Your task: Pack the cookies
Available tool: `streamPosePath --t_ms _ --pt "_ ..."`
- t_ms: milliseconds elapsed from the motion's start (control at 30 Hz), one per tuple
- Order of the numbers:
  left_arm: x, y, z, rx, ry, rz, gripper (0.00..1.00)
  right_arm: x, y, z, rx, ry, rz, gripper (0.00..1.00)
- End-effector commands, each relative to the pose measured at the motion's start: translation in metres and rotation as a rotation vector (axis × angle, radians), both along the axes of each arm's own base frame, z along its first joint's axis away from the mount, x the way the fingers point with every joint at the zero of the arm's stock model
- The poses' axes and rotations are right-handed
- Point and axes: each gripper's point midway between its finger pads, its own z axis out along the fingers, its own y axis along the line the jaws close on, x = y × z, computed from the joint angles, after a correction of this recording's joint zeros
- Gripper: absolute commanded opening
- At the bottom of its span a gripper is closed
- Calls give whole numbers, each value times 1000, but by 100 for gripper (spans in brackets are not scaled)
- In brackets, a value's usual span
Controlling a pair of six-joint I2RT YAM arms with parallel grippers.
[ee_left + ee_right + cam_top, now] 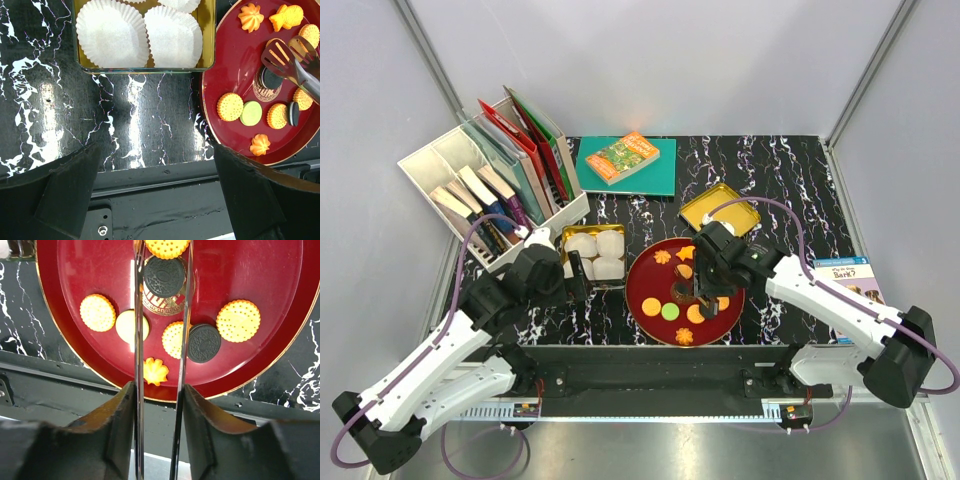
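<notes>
Several cookies lie on the red plate (642, 290): round orange (651, 306), green (670, 311), flower-shaped orange (684, 336) and dark brown ones. My right gripper (705, 272) is shut on metal tongs (138, 315), held over the plate. The two tong tips straddle a round orange cookie just behind the plate's middle; I cannot tell whether they touch it. My left gripper (157, 170) is open and empty, well above the table, left of the plate (230, 60). The gold tin (567, 238) with white paper cups (112, 32) stands just beyond it.
The tin's gold lid (719, 208) lies behind the plate. A white rack of books (490, 190) stands at the back left and a green book (625, 163) at the back. A blue booklet (850, 275) lies at the right edge.
</notes>
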Motion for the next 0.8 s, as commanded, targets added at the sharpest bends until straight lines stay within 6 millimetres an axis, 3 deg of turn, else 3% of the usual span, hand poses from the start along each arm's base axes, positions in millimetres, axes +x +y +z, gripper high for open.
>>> streamPosePath --t_ms 0,133,233,367,533,633,767 --pt "4 -4 3 -14 -17 -2 99 6 12 8 39 -32 16 42" --pt "5 -4 2 -12 -16 -1 99 8 14 13 48 -42 17 36" --pt "5 -3 4 -14 -20 0 99 11 19 30 88 -68 16 34" --pt "5 -3 6 -14 -28 2 99 19 33 79 175 -146 34 29" --pt "9 -1 15 -11 -53 16 99 28 57 117 239 -195 103 23" --pt "12 4 24 -3 -76 41 99 38 73 121 237 -201 149 19" --pt "14 15 39 -4 -117 99 99 53 95 107 216 -178 193 17"
